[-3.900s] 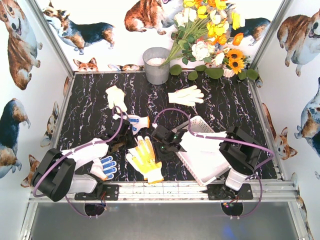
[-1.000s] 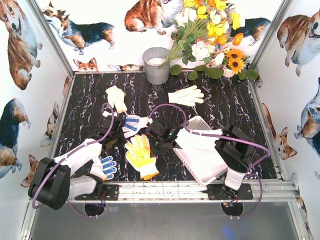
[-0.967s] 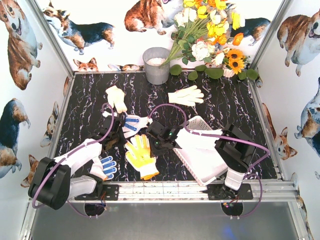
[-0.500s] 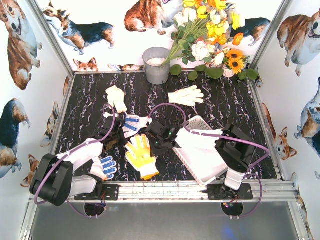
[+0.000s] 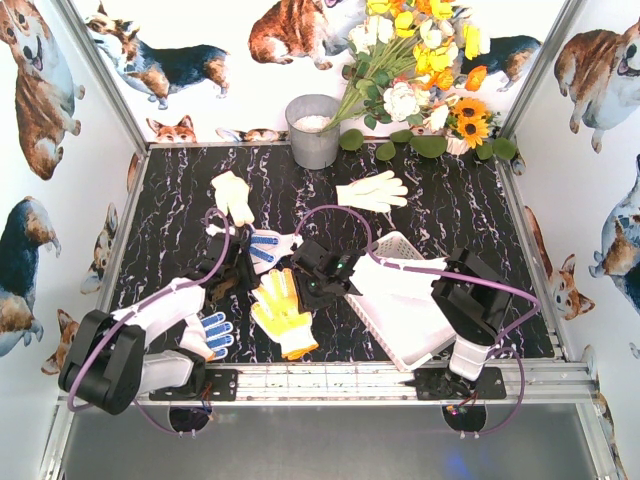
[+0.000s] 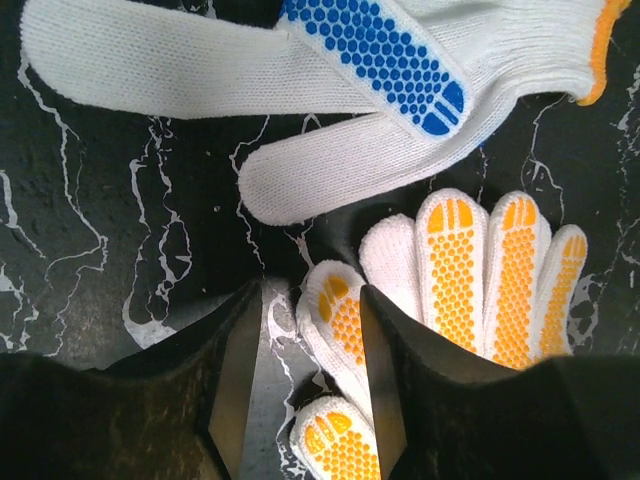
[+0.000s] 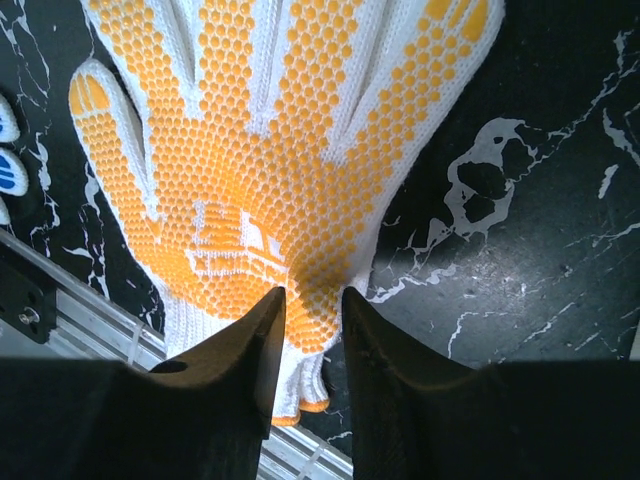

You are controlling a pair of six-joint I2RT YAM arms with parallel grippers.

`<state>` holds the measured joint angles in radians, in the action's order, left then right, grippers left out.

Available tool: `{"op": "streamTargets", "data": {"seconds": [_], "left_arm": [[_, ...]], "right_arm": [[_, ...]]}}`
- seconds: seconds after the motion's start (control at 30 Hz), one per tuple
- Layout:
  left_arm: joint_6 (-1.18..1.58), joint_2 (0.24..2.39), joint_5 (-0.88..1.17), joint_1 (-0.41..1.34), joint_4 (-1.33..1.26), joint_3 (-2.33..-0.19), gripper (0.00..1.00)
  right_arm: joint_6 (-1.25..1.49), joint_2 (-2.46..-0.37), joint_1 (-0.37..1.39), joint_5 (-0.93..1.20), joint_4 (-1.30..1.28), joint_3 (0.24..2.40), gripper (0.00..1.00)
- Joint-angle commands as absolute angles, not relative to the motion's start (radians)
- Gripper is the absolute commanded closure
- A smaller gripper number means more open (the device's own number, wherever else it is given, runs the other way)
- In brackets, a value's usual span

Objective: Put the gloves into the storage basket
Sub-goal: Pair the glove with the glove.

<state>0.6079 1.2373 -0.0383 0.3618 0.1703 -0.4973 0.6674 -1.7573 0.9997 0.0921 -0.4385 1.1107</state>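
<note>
So far, you are showing no glove inside the storage basket (image 5: 393, 246), as far as the top view tells; five gloves (image 5: 372, 190) are lying on the black table (image 5: 470, 215). The yellow-palmed glove (image 5: 281, 312) is lying just left of the basket. Your left gripper (image 6: 310, 400) is standing spread, one yellow fingertip between its jaws. Your right gripper (image 7: 310, 335) is hovering over that glove's cuff end, narrowly parted, pinching nothing.

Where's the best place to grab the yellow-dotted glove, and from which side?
On the yellow-dotted glove, probably the cuff, from straight above. It lies flat, palm up, with fingers spread, so nothing stands up to hook; the cuff is one compact band nearest the arms.
</note>
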Motion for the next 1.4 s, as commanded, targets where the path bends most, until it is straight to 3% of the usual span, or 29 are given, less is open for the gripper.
{"op": "streamTargets", "data": {"seconds": [0.0, 0.2, 0.4, 0.57, 0.93, 1.37], "left_arm": [[0.596, 1.181, -0.058, 0.353, 0.191, -0.51, 0.59], [0.6, 1.121, 0.003, 0.353, 0.162, -0.51, 0.56], [0.676, 1.193, 0.173, 0.353, 0.022, -0.513, 0.66], [0.692, 1.26, 0.17, 0.352, -0.005, -0.517, 0.72], [0.715, 1.351, 0.174, 0.352, -0.084, -0.51, 0.73], [0.732, 1.392, 0.164, 0.352, -0.126, -0.499, 0.88]], "right_arm": [[0.651, -1.685, 1.005, 0.072, -0.431, 1.158, 0.66], [0.665, -1.629, 1.004, 0.101, -0.435, 1.139, 0.61], [0.708, -1.642, 1.005, 0.152, -0.382, 1.101, 0.72], [0.745, -1.675, 1.004, 0.167, -0.307, 1.07, 0.77], [0.718, -1.765, 1.005, 0.139, -0.336, 1.106, 0.8], [0.714, -1.79, 1.004, 0.133, -0.347, 1.111, 0.82]]}}
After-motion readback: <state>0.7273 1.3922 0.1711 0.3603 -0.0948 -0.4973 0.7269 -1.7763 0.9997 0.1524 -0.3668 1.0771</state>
